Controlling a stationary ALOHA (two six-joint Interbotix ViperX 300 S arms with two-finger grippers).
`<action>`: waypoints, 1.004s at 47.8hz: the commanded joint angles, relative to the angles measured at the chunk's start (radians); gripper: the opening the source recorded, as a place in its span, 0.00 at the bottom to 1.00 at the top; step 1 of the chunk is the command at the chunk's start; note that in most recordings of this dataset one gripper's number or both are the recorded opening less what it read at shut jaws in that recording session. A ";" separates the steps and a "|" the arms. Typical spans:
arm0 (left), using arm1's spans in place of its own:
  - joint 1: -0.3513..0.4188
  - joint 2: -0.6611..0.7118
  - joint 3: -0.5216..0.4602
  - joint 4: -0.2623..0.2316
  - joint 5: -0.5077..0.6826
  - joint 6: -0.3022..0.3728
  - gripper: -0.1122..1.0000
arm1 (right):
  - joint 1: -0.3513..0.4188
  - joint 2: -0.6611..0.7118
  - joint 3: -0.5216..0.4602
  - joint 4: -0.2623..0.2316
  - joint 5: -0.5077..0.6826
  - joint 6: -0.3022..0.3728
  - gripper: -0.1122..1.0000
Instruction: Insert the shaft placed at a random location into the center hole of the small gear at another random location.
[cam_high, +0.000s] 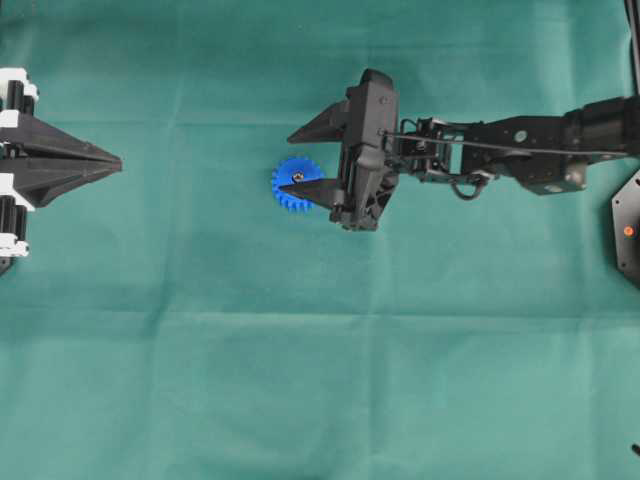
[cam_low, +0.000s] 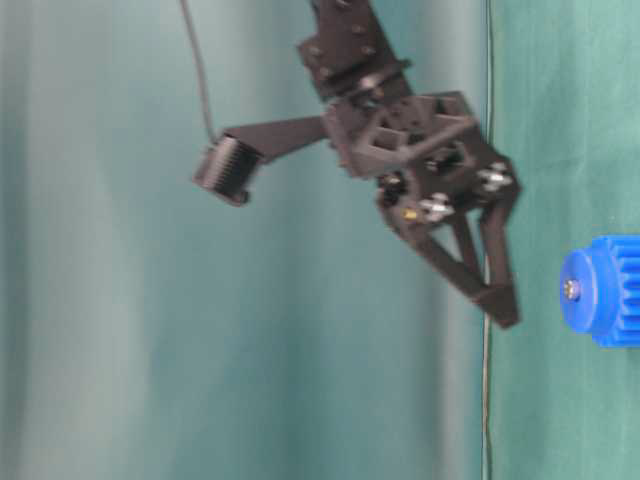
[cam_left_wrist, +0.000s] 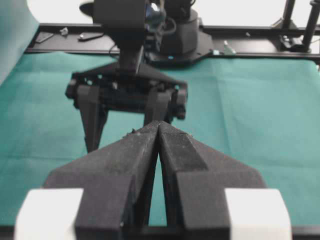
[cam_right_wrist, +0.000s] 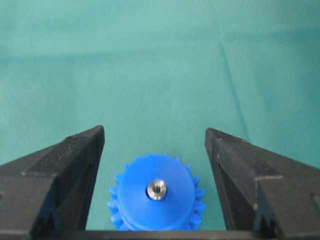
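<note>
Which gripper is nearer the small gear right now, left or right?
Right. The right gripper is open just above the small gear, one finger over its edge. The left gripper is shut at the far left edge of the overhead view, well away from it.

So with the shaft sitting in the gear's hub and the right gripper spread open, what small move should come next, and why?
Probably a short lift of the right gripper straight away from the small gear. The shaft shows as a shiny end seated in the center hole, and both fingers stand apart from the hub without touching it. The jaws hold nothing, so backing off cleanly avoids nudging the gear. The left gripper rests shut, far off.
</note>
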 joint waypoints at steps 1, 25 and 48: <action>0.003 0.006 -0.011 0.003 -0.006 -0.002 0.13 | 0.003 -0.058 -0.008 -0.002 0.012 -0.002 0.81; 0.003 0.006 -0.011 0.003 -0.006 -0.005 0.13 | 0.003 -0.176 0.107 0.000 0.012 0.002 0.81; 0.003 0.006 -0.011 0.003 -0.014 -0.003 0.13 | 0.003 -0.420 0.328 0.002 0.012 0.002 0.81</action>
